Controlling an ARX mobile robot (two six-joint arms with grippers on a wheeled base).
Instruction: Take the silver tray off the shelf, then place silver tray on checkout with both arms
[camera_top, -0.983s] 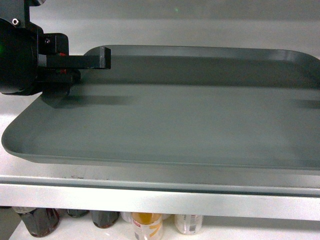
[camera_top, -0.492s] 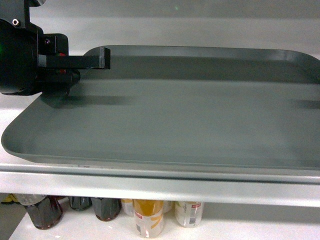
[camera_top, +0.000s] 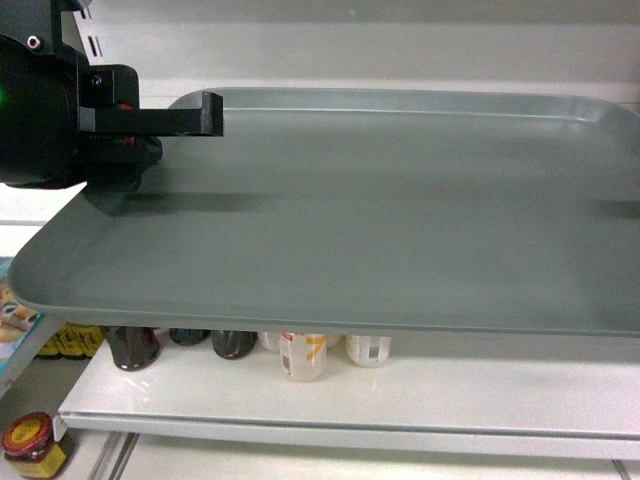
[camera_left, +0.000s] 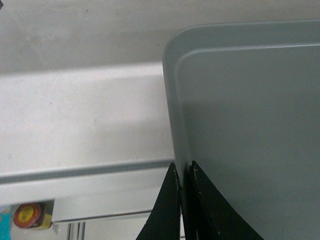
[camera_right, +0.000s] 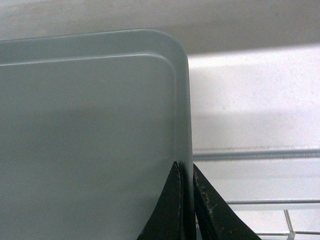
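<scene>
**Head view: tray held between two arms**

The tray (camera_top: 380, 220) hangs level in the air, clear of the shelf (camera_left: 75, 110). The left gripper (camera_left: 183, 182) pinches its left rim, the right gripper (camera_right: 185, 182) its right rim, so the wide load stays balanced.

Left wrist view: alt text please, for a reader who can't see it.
The left gripper pinches the left rim of the silver tray, one thin black finger on each side. Beyond it runs the white shelf; a small jar sits lower left.
</scene>
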